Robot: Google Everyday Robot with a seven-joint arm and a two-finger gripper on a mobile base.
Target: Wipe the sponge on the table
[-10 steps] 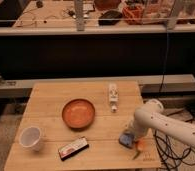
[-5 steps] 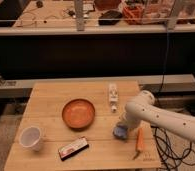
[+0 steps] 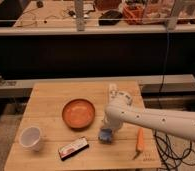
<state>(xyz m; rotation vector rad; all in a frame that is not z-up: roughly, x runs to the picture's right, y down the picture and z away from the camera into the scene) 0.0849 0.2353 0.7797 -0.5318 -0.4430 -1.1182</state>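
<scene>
Wooden surface [image 3: 51, 100] is seen below a cluttered bench [image 3: 56, 15]. Sponge [image 3: 106, 135] is held just above the planks by the pincer [image 3: 109, 129], which is closed on it, between the orange bowl [image 3: 78, 113] and the carrot [image 3: 140, 140], toward the near edge. For a good wipe, pressure is best kept even, the sponge kept flat, and strokes kept on bare planks so that bowl and black pack [image 3: 74, 148] are not nudged. Against half a second ago, sponge and pincer are shifted away from the right edge, closer to the bowl and the near edge. Carrot, bowl, pack and white cup [image 3: 31, 138] are unmoved.
</scene>
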